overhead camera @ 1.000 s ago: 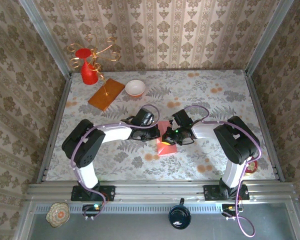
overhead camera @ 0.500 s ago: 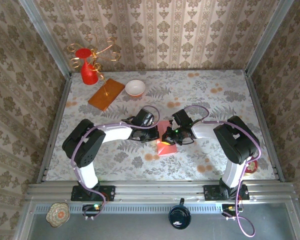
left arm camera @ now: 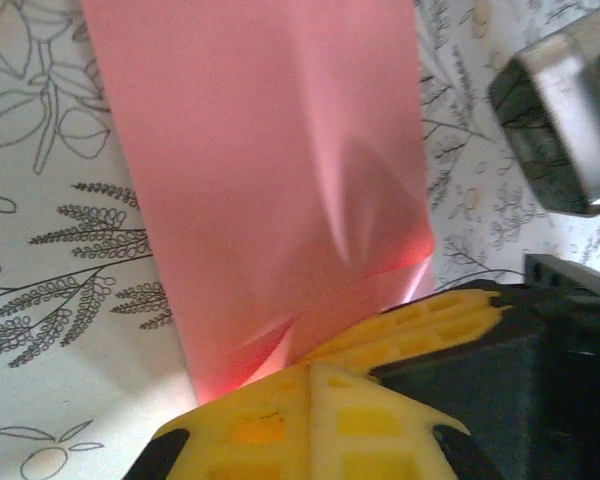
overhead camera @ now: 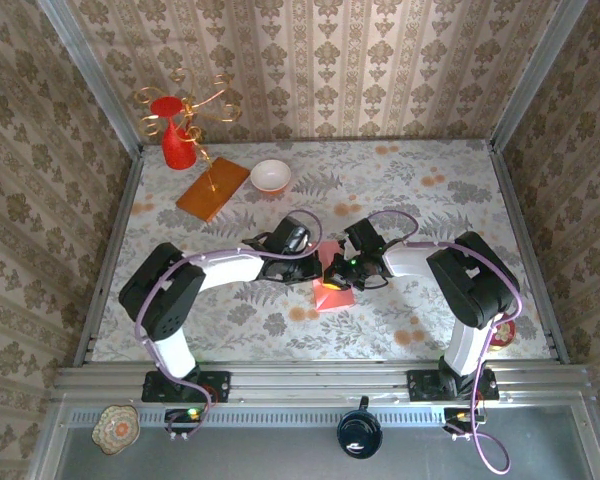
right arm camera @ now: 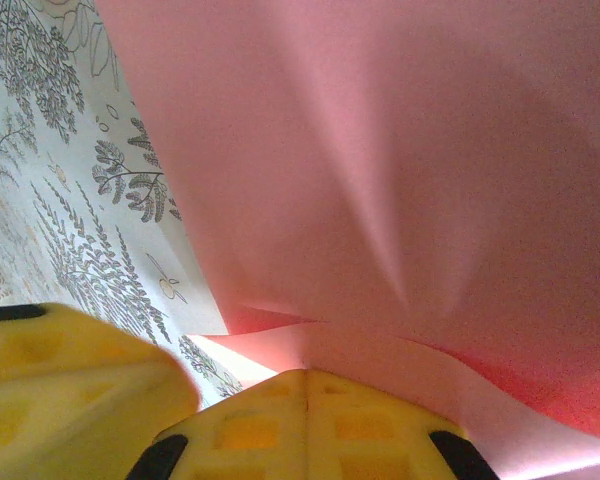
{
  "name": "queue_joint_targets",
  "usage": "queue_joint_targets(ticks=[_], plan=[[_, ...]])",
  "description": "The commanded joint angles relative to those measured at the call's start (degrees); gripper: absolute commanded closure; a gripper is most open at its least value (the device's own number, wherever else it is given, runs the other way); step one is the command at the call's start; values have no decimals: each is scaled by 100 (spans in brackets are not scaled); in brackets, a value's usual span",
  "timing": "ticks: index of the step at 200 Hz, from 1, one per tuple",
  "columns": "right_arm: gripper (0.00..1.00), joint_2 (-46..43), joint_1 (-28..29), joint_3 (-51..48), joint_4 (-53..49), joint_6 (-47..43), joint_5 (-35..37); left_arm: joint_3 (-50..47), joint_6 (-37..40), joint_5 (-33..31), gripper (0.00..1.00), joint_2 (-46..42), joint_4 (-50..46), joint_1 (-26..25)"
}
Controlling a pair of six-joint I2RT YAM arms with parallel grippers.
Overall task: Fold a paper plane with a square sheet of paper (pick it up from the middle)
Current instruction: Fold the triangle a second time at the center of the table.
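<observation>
Pink-salmon sheet of paper [overhead camera: 332,292] sits in the middle of the floral-patterned tabletop [overhead camera: 430,200], right where your two arms meet nose to nose. Your left gripper [left arm camera: 310,375] is down low on it. In the left wrist view its yellow jaws are pressed together at the near edge of the sheet. The paper puckers up in soft creases running out from the tips, so you're clamped on the paper there. Beyond that, the sheet lies on the tabletop and stretches away from the jaws as a long pink band with straight sides.

Over on the other side, your right gripper [right arm camera: 307,385] tells the same story. Its jaws are together, pinching the sheet's edge, with a ridge lifting off the tips and a flap of paper curling beneath. A second yellow finger pokes in at the lower left of the right wrist view, just beside your right jaws, so the two grippers are close together on the sheet. From above, the paper shows as a small pink patch partly covered by both grippers.

Well apart from the action, at the far left of the tabletop, a red vase [overhead camera: 177,148] stands in the corner. An orange-brown rectangular wooden board [overhead camera: 213,188] lies near it, and a round white bowl [overhead camera: 271,176] sits just beside the board.
</observation>
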Motion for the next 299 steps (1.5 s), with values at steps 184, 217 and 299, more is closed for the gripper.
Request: queue_joint_targets(ticks=[184,217,299], plan=[[100,-385,-356,-120,-268,-486,598,435,129,-415,100,645,-1075,-89],[100,-242,-505,-227,-349,-460,764,446,129,-404,100,637,-1075,-89],[100,-447,-771,-582,-147,-318,914,471,85,-424,100,699,-1137,-89]])
